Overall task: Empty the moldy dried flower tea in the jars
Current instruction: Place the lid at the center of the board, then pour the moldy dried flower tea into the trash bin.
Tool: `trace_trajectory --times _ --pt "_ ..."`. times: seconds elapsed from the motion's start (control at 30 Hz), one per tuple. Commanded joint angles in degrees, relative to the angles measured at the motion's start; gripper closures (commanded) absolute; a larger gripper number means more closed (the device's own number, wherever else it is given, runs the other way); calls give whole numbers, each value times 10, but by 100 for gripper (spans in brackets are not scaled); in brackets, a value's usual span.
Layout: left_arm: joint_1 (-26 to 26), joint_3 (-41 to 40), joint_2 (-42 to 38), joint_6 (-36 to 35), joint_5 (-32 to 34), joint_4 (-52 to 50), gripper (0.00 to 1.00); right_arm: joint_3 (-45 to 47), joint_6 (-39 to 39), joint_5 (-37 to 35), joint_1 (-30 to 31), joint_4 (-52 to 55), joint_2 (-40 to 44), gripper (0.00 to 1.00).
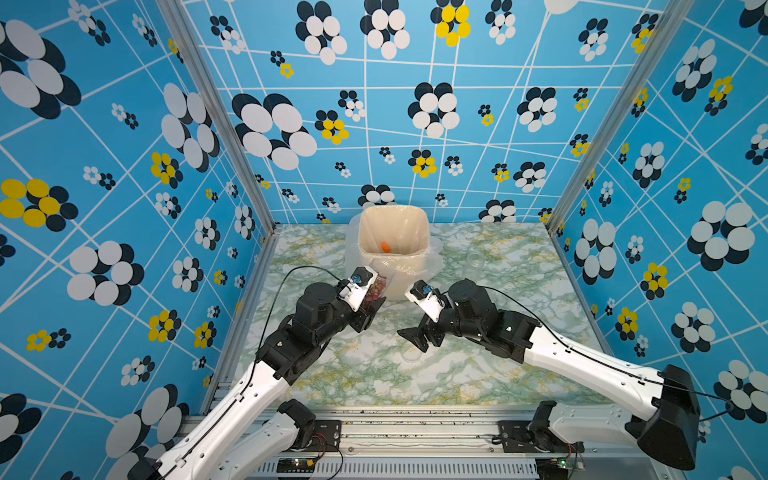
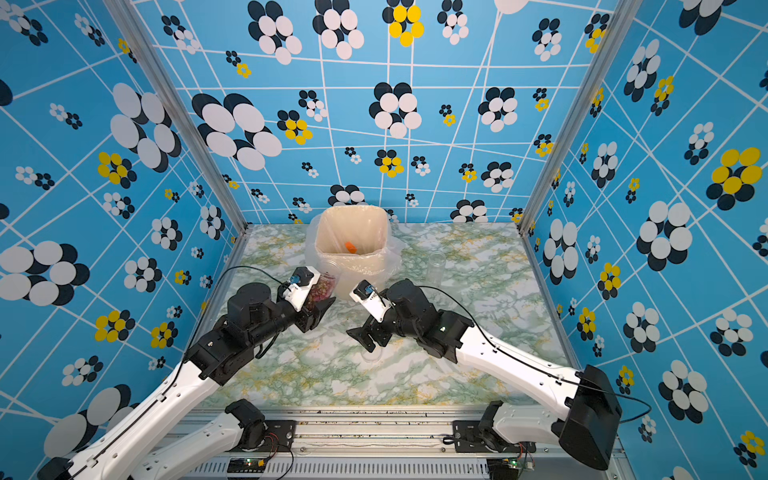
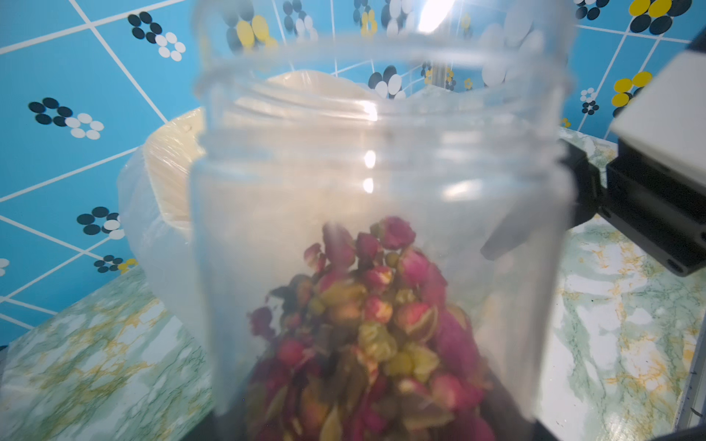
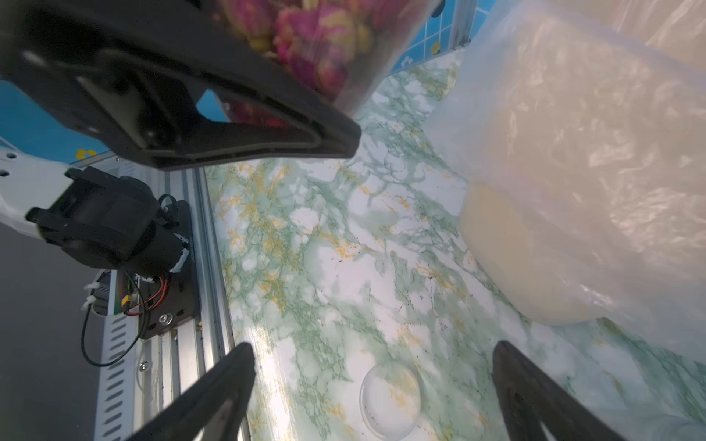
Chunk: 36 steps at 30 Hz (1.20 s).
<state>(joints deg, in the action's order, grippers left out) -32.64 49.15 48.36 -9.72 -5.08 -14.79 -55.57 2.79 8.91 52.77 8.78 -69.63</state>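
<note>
Top views both show the table, with the bin at its back. The right gripper gapes wide and empty; the left gripper clasps a tilted open jar just beside the bin. A lid lies on the table under the right gripper. The tea sits in the jar's lower part.

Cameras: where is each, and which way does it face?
Top views: high over the base, looking down at table, bin, left arm, right arm.
Left wrist: on left arm, looking along its held jar of flower tea toward bin; right arm intrudes.
Right wrist: on right arm, looking down past open right fingers at a lid.
Shared: both wrist views show jar, bin.
</note>
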Motion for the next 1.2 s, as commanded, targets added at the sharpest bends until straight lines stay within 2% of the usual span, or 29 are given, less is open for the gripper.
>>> trace_trajectory --times 0.0,0.37,0.6,1.0,1.17 --pt "-1 51 12 -29 33 -61 100 26 -43 -20 2 -55 33 1" --pt "10 227 122 -99 117 -253 100 79 -78 -94 -3 -95 90 1" --pt "39 322 208 -144 166 -314 100 90 -98 -105 -15 -87 93 1" --pt "45 426 308 -272 296 -310 100 94 -141 -104 -36 -62 87 1" --pt "46 425 333 -354 351 -262 100 93 -160 -104 -45 -60 79 1"
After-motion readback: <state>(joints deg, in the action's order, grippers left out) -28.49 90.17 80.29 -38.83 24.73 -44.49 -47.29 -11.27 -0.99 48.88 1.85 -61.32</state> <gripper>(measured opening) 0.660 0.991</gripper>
